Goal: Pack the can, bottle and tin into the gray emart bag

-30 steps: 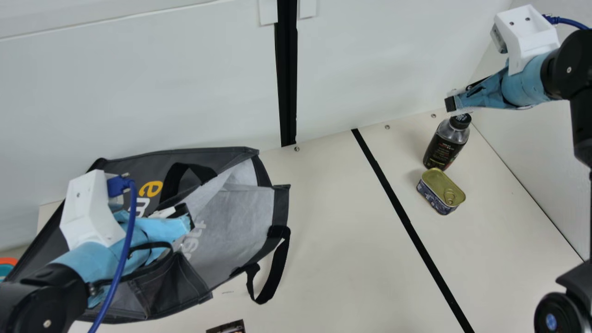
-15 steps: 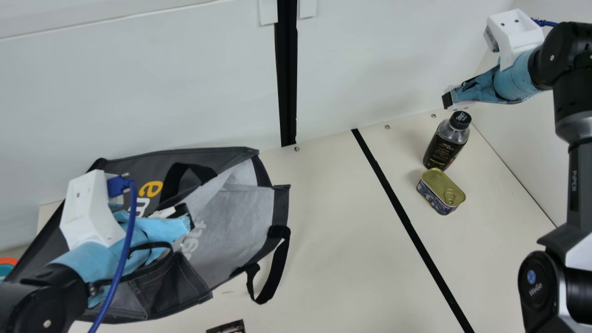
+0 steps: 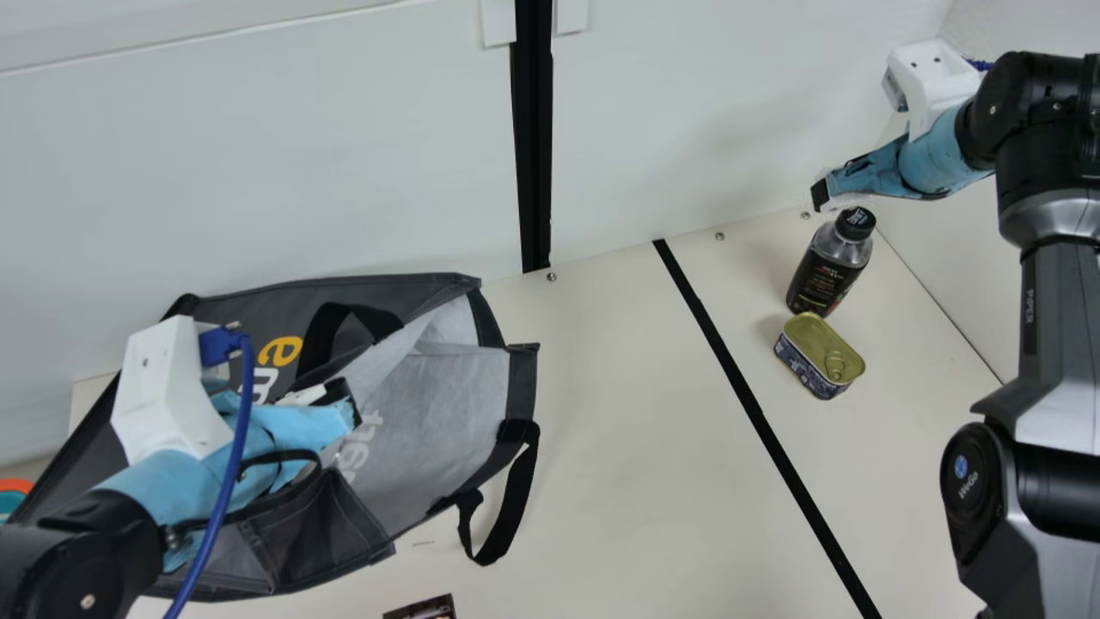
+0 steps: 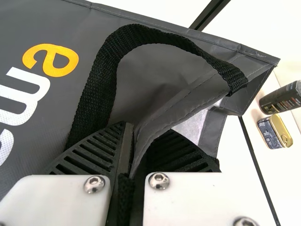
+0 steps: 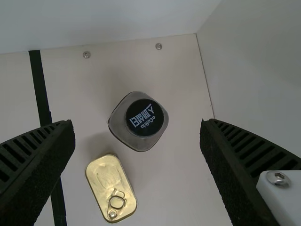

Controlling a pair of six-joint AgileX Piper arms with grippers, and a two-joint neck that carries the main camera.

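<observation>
The gray emart bag (image 3: 438, 387) lies on the left with its mouth facing right. My left gripper (image 3: 342, 406) is at its upper opening; in the left wrist view my left gripper (image 4: 140, 141) is shut on the bag's edge (image 4: 164, 123), beside a black handle loop. On the right stands the dark bottle (image 3: 825, 271), and the tin (image 3: 821, 352) sits close by it. My right gripper (image 3: 822, 193) hangs above the bottle cap, and in the right wrist view my right gripper (image 5: 138, 126) is open, the bottle (image 5: 141, 120) below between its fingers.
Walls rise behind the table (image 3: 636, 413) and along its right side. A black strip (image 3: 756, 404) crosses the table between bag and tin. A small dark printed item (image 3: 423, 609) lies at the near edge, and an orange and teal object (image 3: 13, 494) shows at far left.
My right arm has moved left in the main view, its gripper ending slightly above and left of the bottle cap there. The left arm, bag, bottle and tin have kept still.
</observation>
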